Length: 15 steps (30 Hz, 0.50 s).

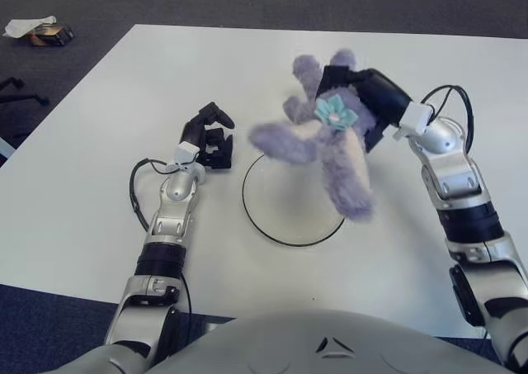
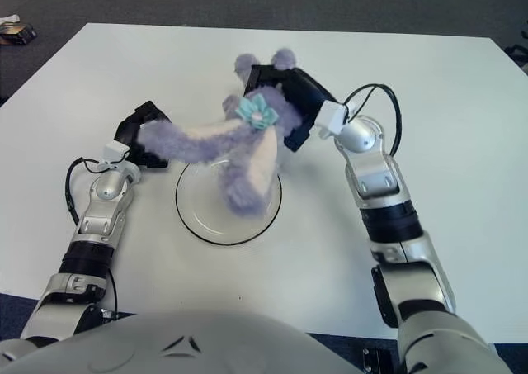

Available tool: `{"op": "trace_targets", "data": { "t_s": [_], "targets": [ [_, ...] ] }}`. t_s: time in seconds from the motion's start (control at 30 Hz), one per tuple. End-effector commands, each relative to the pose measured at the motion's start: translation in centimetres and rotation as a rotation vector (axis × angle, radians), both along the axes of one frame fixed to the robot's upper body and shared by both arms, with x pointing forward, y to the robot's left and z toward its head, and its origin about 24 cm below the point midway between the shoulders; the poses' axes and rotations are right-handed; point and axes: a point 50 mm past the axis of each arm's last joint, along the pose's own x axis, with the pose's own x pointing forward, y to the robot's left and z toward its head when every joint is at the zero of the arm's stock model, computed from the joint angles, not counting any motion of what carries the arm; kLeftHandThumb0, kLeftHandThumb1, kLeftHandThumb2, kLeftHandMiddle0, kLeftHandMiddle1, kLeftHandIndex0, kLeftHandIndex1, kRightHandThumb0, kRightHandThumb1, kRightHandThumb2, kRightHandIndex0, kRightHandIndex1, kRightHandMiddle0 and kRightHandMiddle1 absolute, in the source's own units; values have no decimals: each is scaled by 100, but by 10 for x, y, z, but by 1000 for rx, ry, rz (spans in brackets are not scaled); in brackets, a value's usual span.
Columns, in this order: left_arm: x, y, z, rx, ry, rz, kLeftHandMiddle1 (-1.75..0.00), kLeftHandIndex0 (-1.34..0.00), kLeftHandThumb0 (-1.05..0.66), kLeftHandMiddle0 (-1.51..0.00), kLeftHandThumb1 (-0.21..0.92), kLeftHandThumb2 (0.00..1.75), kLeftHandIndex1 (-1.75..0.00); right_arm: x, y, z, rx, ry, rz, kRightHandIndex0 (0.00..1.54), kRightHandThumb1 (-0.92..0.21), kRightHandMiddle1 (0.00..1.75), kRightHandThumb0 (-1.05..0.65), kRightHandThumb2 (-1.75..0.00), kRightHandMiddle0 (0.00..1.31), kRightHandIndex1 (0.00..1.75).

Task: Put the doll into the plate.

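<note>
The doll [image 1: 330,147] is a purple plush animal with a teal flower on its head. My right hand [image 1: 363,101] is shut on the doll and holds it in the air over the far right part of the plate [image 1: 272,219]. The plate is clear with a dark rim and lies on the white table in front of me. The doll's long ears hang down over the plate; I cannot tell whether they touch. My left hand [image 1: 210,134] shows just left of the plate, fingers curled and holding nothing.
The white table [image 1: 99,143] spreads wide on both sides. A small box and paper [image 1: 41,31] lie on the dark floor at the far left, off the table.
</note>
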Motion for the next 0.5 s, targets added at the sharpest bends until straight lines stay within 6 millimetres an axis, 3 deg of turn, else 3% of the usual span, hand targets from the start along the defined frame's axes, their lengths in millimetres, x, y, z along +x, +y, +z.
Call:
{"op": "trace_targets", "data": {
  "t_s": [0.0,0.47],
  "targets": [
    [-13,-2,-30,-23,121,25,-175,-64,-50,-115,28,136,-175,-7,-3,1,0,6,31,78,-12,175,55,-156,99,175],
    [-10,-2,-30,-8,125,16,-175,-64,-49,-114,28,136,-175,-25,-3,-4,-89,-74,39,78,-11,175,55,-156,98,175]
  ]
}}
